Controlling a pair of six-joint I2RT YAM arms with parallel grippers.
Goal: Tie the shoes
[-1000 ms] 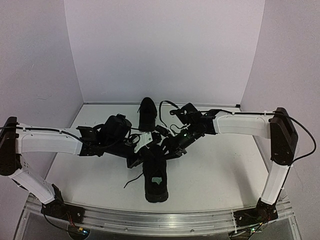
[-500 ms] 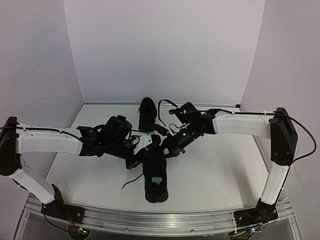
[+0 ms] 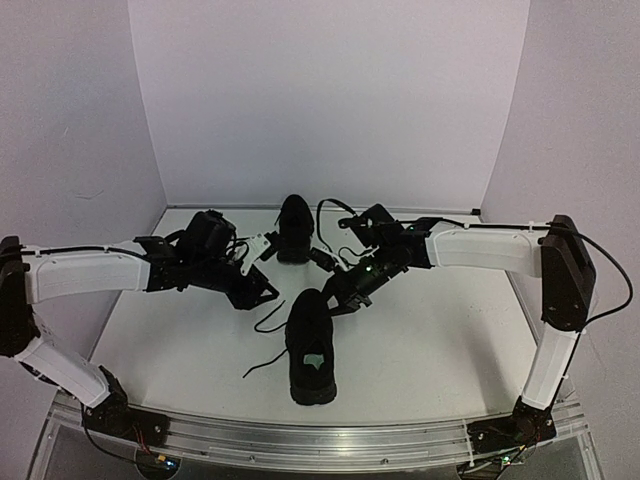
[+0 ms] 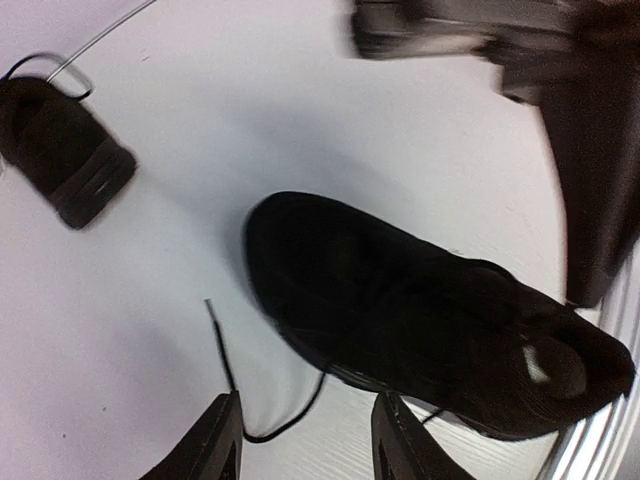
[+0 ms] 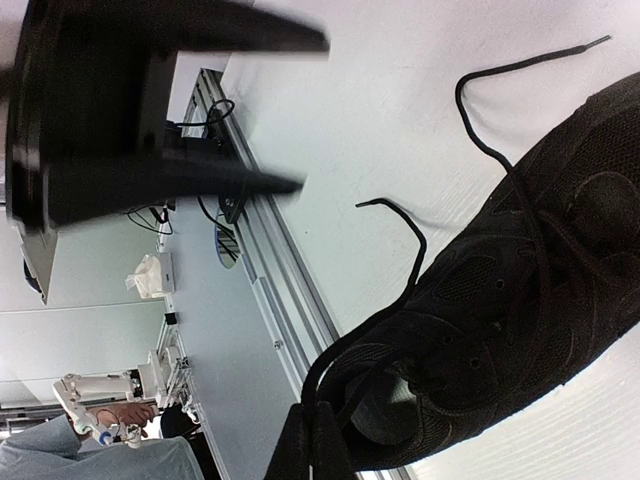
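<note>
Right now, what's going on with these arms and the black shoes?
The robot is working on the laces of the nearer small black low-top sneaker, not yet tied. The right gripper is shut on one thin black lace of it. The left gripper is open and empty, off to that shoe's left, with another lace end lying loose on the white table. The second black sneaker sits untouched farther back.

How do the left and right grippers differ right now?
The left gripper is open; the right gripper is shut. The left gripper holds nothing, and a loose lace end lies below it; the right gripper pinches a lace of the near shoe. Both are close to that shoe.
</note>
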